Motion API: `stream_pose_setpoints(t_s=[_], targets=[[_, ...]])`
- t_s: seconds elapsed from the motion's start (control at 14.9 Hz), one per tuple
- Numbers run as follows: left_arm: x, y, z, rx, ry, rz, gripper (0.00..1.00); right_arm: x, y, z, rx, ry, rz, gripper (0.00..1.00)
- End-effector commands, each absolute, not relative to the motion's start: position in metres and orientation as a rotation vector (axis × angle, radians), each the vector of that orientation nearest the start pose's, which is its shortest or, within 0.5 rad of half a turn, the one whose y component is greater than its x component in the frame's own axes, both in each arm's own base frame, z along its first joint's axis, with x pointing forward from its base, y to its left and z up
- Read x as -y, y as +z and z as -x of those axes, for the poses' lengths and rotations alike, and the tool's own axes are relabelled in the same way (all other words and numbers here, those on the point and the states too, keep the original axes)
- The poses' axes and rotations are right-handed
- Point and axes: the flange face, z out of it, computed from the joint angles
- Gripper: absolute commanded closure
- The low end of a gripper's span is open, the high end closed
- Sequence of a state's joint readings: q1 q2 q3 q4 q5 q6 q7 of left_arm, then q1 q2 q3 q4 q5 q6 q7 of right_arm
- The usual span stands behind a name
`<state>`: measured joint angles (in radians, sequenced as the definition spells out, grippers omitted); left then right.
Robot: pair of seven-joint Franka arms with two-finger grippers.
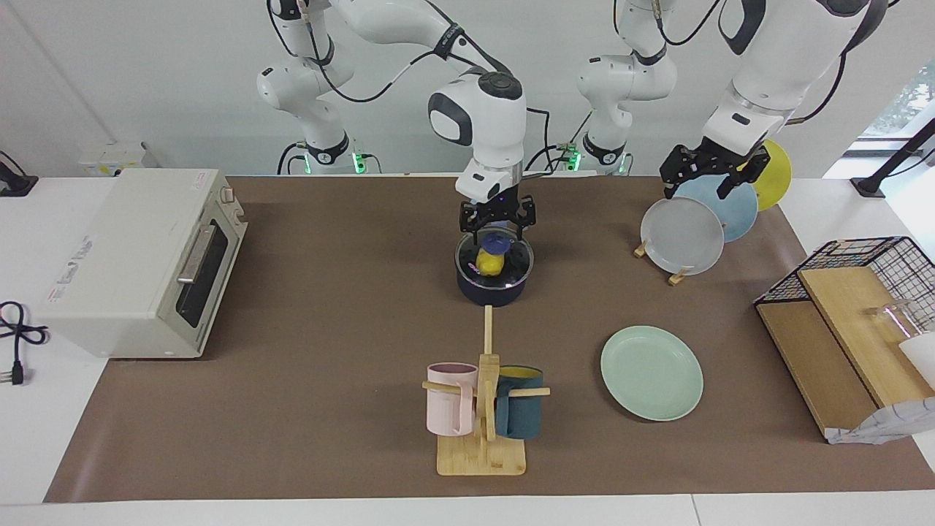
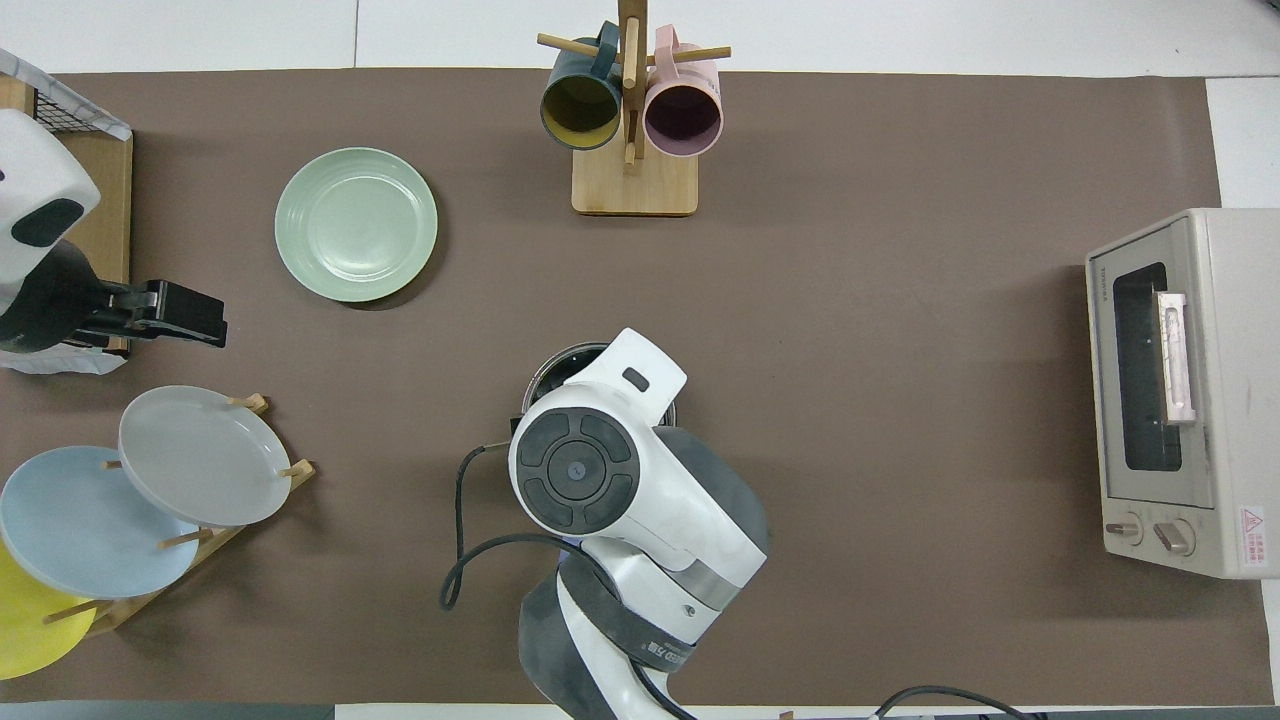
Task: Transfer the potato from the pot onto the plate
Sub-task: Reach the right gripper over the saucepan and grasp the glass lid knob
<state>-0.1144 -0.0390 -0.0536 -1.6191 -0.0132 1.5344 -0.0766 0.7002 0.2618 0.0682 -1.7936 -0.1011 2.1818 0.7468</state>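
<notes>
The yellow potato lies inside the dark navy pot, which stands mid-table toward the robots. My right gripper hangs open just above the pot's rim, directly over the potato, its fingers apart from it. In the overhead view the right arm covers the potato and gripper; only part of the pot's rim shows. The mint-green plate lies bare, farther from the robots than the pot and toward the left arm's end. My left gripper waits open, raised over the plate rack.
A wooden rack holds grey, light-blue and yellow plates. A mug tree with a pink mug and a teal mug stands farther out than the pot. A toaster oven sits at the right arm's end, a wire basket at the left arm's end.
</notes>
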Motion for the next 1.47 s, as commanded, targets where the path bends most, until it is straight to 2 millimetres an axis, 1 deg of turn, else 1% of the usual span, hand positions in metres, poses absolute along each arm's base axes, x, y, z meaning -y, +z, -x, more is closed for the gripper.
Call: stream_pose_setpoints(t_s=[0.0,0.07,0.13,0.4,0.47,0.54,0.67,0.74,0.8,0.87,1.01,1.07,1.14,1.21,1.27,1.34,1.41], targets=[[0.089,0.622,-0.526,-0.137,0.073,3.126,0.00,-0.438,0.415,-0.466,0.164,-0.251,3.092,0.00],[0.089,0.622,-0.526,-0.137,0.073,3.126,0.00,-0.439,0.415,-0.466,0.177,-0.266,3.080,0.01],[0.089,0.622,-0.526,-0.137,0.073,3.126,0.00,-0.438,0.411,-0.466,0.183,-0.265,3.080,0.05],[0.089,0.622,-0.526,-0.137,0.073,3.126,0.00,-0.435,0.406,-0.461,0.190,-0.252,3.089,0.18],[0.089,0.622,-0.526,-0.137,0.073,3.126,0.00,-0.435,0.406,-0.461,0.193,-0.252,3.089,0.24],[0.089,0.622,-0.526,-0.137,0.073,3.126,0.00,-0.435,0.405,-0.461,0.202,-0.250,3.090,0.35],[0.089,0.622,-0.526,-0.137,0.073,3.126,0.00,-0.434,0.406,-0.462,0.226,-0.249,3.091,0.62],[0.089,0.621,-0.526,-0.136,0.075,3.126,0.00,-0.434,0.407,-0.462,0.225,-0.248,3.092,0.82],[0.089,0.622,-0.526,-0.137,0.073,3.126,0.00,-0.434,0.407,-0.462,0.225,-0.243,3.096,0.95],[0.089,0.622,-0.526,-0.136,0.075,3.126,0.00,-0.435,0.410,-0.463,0.224,-0.244,3.096,1.00],[0.089,0.622,-0.526,-0.136,0.075,3.126,0.00,-0.434,0.424,-0.468,0.220,-0.229,3.112,1.00],[0.089,0.621,-0.526,-0.136,0.075,3.126,0.00,-0.428,0.439,-0.474,0.221,-0.215,3.130,1.00],[0.089,0.622,-0.526,-0.137,0.073,3.126,0.00,-0.421,0.459,-0.479,0.243,-0.205,3.141,1.00],[0.089,0.622,-0.526,-0.137,0.073,3.126,0.00,-0.405,0.475,-0.489,0.289,-0.189,3.154,1.00],[0.089,0.622,-0.526,-0.137,0.073,3.126,0.00,-0.383,0.485,-0.502,0.299,-0.181,3.153,1.00],[0.089,0.622,-0.526,-0.137,0.073,3.126,0.00,-0.359,0.488,-0.515,0.292,-0.172,3.160,1.00],[0.089,0.622,-0.526,-0.137,0.073,3.126,0.00,-0.334,0.487,-0.528,0.310,-0.142,3.171,1.00]])
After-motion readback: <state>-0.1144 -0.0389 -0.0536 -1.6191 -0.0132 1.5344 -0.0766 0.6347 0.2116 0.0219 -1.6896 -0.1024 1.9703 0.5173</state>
